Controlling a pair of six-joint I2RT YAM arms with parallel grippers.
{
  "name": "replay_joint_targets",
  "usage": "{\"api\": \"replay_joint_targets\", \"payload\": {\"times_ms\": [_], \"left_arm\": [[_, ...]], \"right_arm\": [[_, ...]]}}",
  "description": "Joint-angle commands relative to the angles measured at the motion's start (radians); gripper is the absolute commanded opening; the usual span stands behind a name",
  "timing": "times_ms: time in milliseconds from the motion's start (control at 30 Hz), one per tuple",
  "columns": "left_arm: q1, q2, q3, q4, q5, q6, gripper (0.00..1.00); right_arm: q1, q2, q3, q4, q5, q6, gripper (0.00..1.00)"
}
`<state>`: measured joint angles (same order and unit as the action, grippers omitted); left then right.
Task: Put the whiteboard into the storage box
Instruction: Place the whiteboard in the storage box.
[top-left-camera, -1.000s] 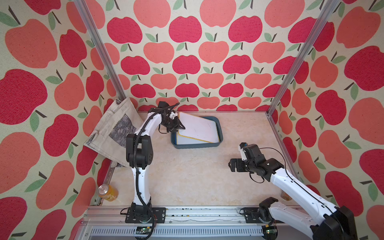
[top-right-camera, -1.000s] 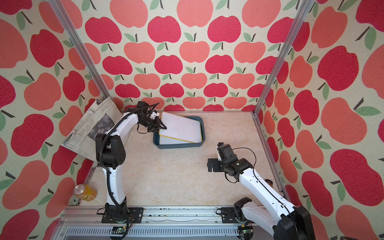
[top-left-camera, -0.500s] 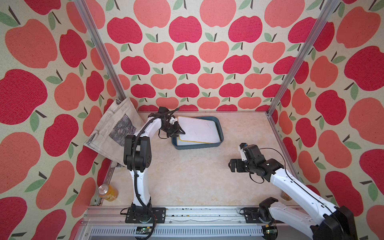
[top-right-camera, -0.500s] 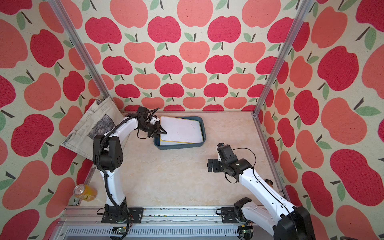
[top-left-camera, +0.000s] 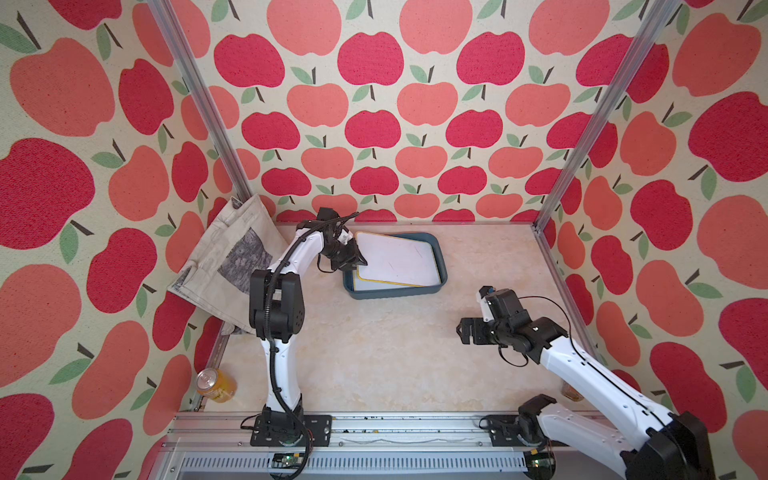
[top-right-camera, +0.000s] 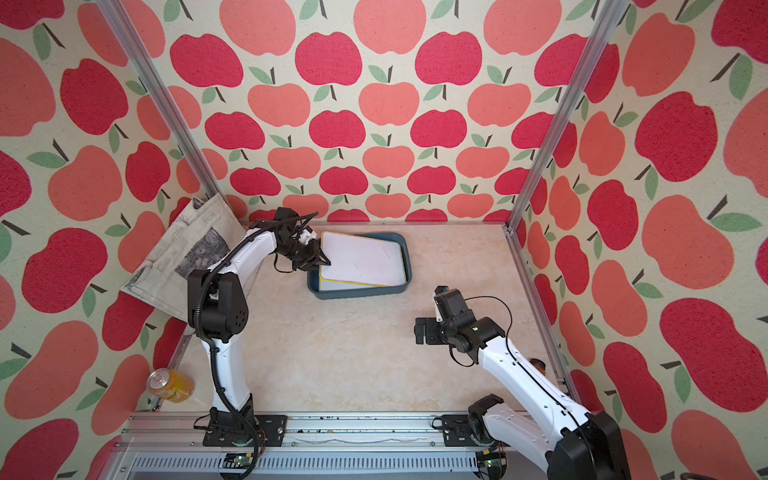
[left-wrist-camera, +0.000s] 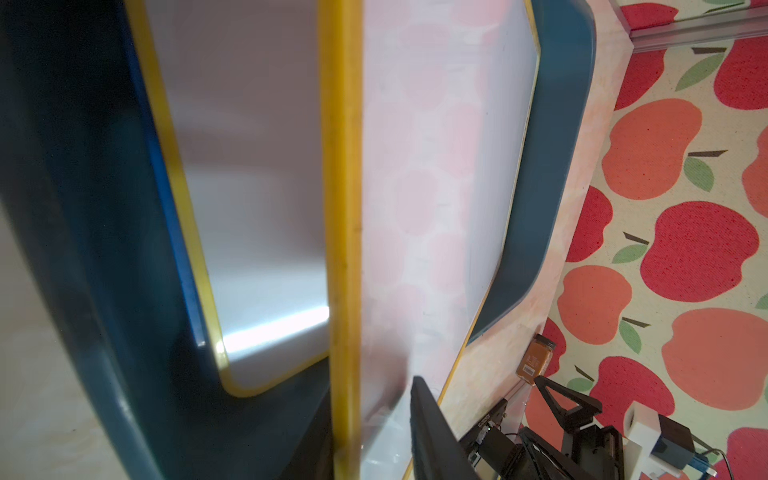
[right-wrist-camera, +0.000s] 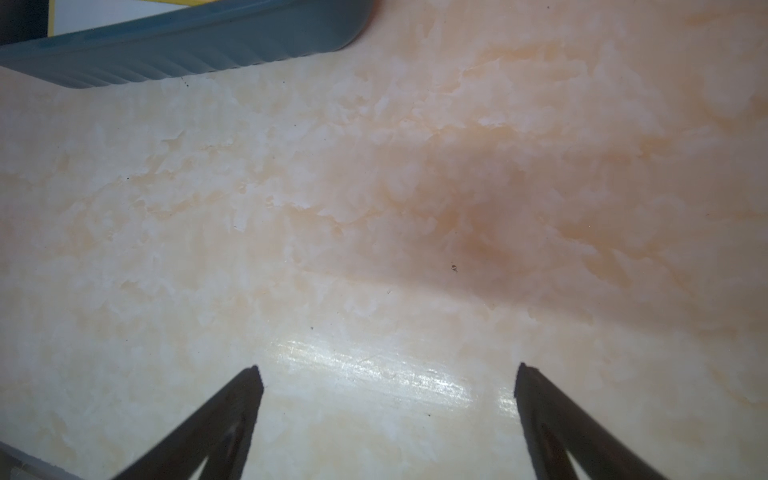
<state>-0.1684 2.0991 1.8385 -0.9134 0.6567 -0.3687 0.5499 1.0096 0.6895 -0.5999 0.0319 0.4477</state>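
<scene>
A white whiteboard (top-left-camera: 399, 259) with a yellow frame lies slanted in the dark teal storage box (top-left-camera: 390, 293) at the back of the table, its far left corner over the box's rim. My left gripper (top-left-camera: 356, 262) is shut on the board's left edge. In the left wrist view the yellow edge runs between the jaws, with one finger (left-wrist-camera: 432, 432) on the white face (left-wrist-camera: 436, 166). A second yellow-framed board (left-wrist-camera: 249, 208) lies flat beneath it in the box. My right gripper (top-left-camera: 463, 330) hangs open and empty above the bare table (right-wrist-camera: 374, 208), to the front right of the box (right-wrist-camera: 187, 50).
A printed cloth bag (top-left-camera: 232, 257) leans against the left wall beside the left arm. An orange drink can (top-left-camera: 214, 384) lies at the front left corner. A brown spice jar (top-right-camera: 539, 365) stands by the right frame rail.
The left gripper has lowered the left side of the slanted whiteboard slightly in the storage box. The right arm has stayed still.
</scene>
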Motion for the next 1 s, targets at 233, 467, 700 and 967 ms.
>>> {"api": "replay_joint_targets", "payload": {"times_ms": [233,467,700,967], "left_arm": [[-0.018,0.042,0.029,-0.041,-0.031,0.020,0.30],[-0.034,0.056,0.031,-0.064,-0.078,0.028,0.30],[-0.050,0.065,0.024,-0.084,-0.128,0.036,0.30],[-0.065,0.082,0.009,-0.098,-0.180,0.054,0.30]], "right_arm": [[0.008,-0.019,-0.027,0.010,-0.017,0.020,0.99],[0.008,-0.021,-0.042,0.022,-0.023,0.023,0.99],[0.008,-0.024,-0.047,0.025,-0.026,0.023,0.99],[0.008,-0.026,-0.051,0.028,-0.027,0.023,0.99]]}}
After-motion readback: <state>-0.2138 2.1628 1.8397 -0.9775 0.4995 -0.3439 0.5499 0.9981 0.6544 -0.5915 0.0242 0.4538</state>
